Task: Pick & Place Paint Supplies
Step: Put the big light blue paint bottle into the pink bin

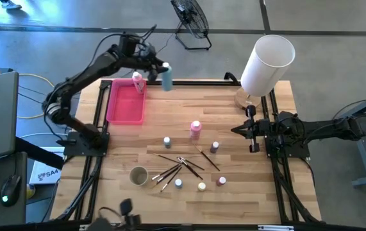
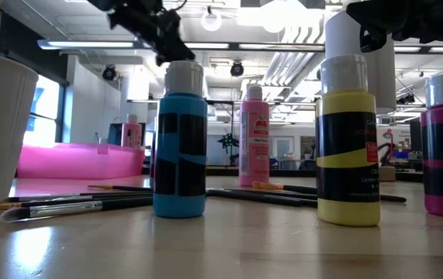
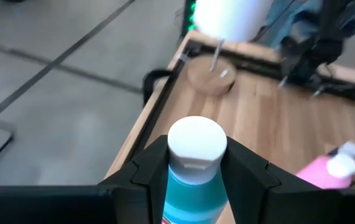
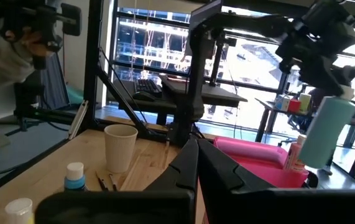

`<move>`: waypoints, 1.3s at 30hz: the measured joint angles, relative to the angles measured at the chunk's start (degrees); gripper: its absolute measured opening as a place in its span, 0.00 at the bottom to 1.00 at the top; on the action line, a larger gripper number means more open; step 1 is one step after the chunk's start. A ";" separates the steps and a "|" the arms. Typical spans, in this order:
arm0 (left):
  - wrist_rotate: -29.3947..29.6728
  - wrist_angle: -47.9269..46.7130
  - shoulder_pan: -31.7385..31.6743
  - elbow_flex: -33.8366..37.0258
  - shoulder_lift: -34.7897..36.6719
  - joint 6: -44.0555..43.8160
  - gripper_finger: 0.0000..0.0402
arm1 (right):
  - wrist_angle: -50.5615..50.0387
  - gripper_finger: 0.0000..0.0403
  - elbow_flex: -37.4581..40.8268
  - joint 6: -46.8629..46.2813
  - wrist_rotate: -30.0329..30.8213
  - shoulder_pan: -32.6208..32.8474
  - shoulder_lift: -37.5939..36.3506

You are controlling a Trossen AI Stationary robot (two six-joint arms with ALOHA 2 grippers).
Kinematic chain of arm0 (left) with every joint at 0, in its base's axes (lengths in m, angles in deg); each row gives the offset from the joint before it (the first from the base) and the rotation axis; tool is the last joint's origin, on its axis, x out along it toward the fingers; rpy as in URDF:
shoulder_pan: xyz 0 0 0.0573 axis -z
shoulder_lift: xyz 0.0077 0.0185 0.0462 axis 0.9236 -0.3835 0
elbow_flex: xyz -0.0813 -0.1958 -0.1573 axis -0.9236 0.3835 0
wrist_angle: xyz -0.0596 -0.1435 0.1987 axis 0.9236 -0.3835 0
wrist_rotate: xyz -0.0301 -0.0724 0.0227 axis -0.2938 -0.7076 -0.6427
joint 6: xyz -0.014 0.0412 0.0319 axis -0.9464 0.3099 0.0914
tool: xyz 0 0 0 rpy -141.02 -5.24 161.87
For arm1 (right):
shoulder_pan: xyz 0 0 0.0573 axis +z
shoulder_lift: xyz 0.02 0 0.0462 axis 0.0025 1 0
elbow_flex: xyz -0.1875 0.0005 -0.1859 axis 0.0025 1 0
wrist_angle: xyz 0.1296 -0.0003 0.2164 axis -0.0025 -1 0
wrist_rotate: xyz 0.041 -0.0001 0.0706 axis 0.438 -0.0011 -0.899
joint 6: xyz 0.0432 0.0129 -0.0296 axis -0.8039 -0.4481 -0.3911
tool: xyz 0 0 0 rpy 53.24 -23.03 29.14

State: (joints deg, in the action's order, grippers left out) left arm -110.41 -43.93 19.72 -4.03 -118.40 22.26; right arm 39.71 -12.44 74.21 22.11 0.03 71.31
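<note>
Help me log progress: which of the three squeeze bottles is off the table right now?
The teal bottle: the left gripper holds it in the air. One pink bottle stands in the tray, the other mid-table.

Teal bottle (image 1: 166, 77) (white cap), pink tray (image 1: 125, 102), pink bottle (image 1: 195, 129), white lampshade (image 1: 267, 64)

I see the tray (image 1: 125, 102) at the table's (image 1: 247, 192) far left, one bottle (image 1: 138, 83) standing in its far right corner. My left gripper (image 1: 163, 72) holds another bottle (image 1: 166, 78) up in the air just right of the tray. A third bottle (image 1: 195, 129) stands mid-table. The brushes (image 1: 179, 165) lie nearer, with the paint pots (image 1: 178, 183) around them and a cup (image 1: 138, 175) to their left. The lampshade (image 1: 266, 64) is far right.
</note>
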 joint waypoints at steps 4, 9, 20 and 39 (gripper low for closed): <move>6.64 -8.19 0.10 0.02 3.97 1.80 0.31 | 0.00 0.01 0.01 0.00 0.00 0.01 0.00; 8.67 -13.65 0.09 0.05 7.50 1.66 0.31 | 0.00 0.01 0.01 0.00 0.00 -0.01 0.00; 16.89 -13.73 0.05 7.21 16.64 -1.57 0.31 | 0.00 0.01 0.01 -1.24 -0.19 0.01 0.00; 41.23 -1.84 0.08 38.11 41.21 -12.89 0.31 | 0.13 0.01 0.01 -1.29 -0.17 -0.01 0.00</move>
State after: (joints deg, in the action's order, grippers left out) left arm -69.17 -45.77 19.80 34.07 -77.18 9.37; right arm 39.85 -12.43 72.92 21.93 0.02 71.31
